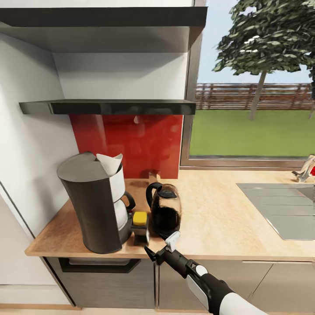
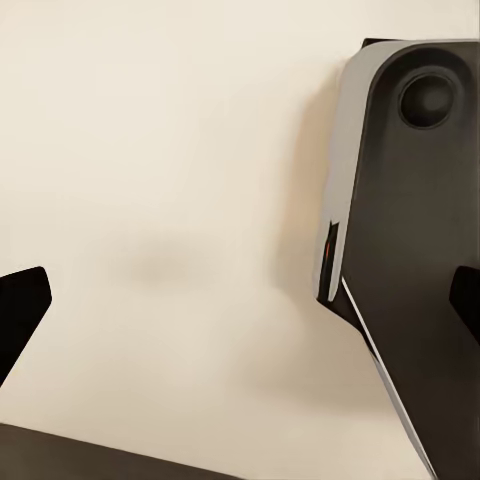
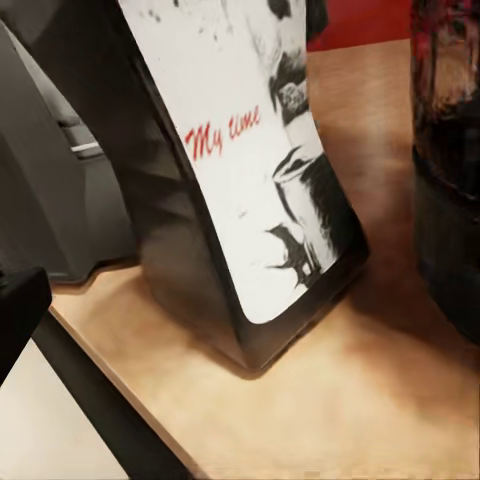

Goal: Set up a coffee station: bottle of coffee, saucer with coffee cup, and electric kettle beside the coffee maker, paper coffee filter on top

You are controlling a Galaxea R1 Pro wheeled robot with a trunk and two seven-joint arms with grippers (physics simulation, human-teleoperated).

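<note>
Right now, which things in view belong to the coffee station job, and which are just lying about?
Job:
coffee maker
paper coffee filter, on top of the coffee maker
bottle of coffee
electric kettle
kitchen countertop
kitchen shelf

Lying about:
sink drainboard
small brown item behind the kettle, too small to identify

A plain cream surface (image 2: 180, 200) is spreading across most of the picture, with a faint grey smudge near its middle. Two dark fingertips (image 2: 18, 310) of the left gripper (image 2: 240, 305) are poking in at nine o'clock and three o'clock, standing wide apart with nothing between them. From one to five o'clock, a dark grey robot part (image 2: 415, 220) with a pale rim is showing.
</note>
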